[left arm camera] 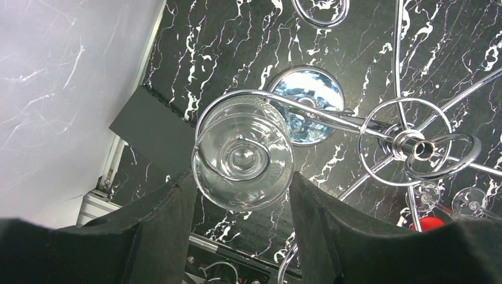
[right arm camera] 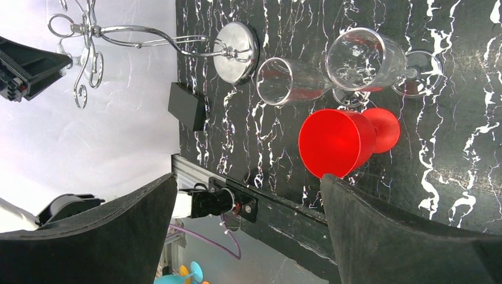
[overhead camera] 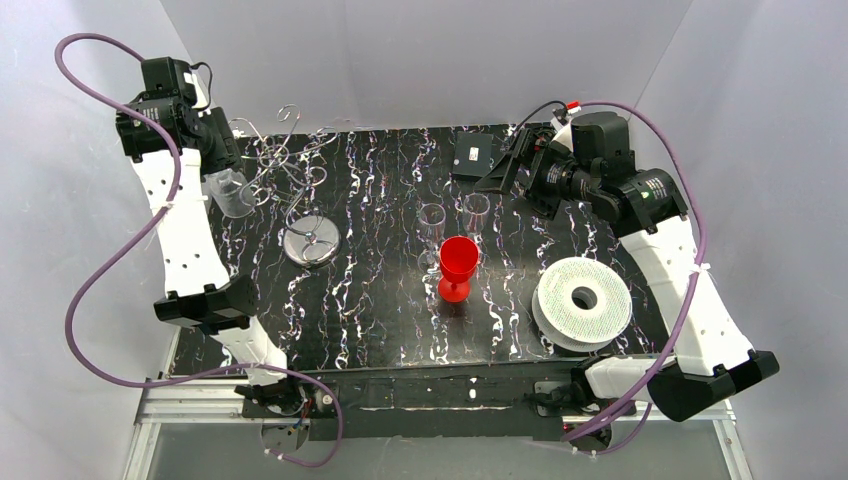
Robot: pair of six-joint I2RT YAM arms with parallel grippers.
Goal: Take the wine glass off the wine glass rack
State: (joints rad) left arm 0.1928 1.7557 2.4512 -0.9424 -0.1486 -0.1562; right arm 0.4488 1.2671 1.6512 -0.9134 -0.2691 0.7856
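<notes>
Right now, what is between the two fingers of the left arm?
In the left wrist view, the clear wine glass, hanging from a wire arm of the wine glass rack, sits between the left fingers; whether they press it is unclear.

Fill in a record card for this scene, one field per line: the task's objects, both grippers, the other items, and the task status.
wine glass: clear, hanging on a looped rack arm
wine glass rack: silver wire, round shiny base, far left of the table
left gripper: fingers against both sides of the glass bowl, apparently gripping
right gripper: open, holding nothing
other items: two clear glasses and a red goblet upright mid-table; white spool at right; black box at the far edge
task status: glass not yet off the rack
</notes>
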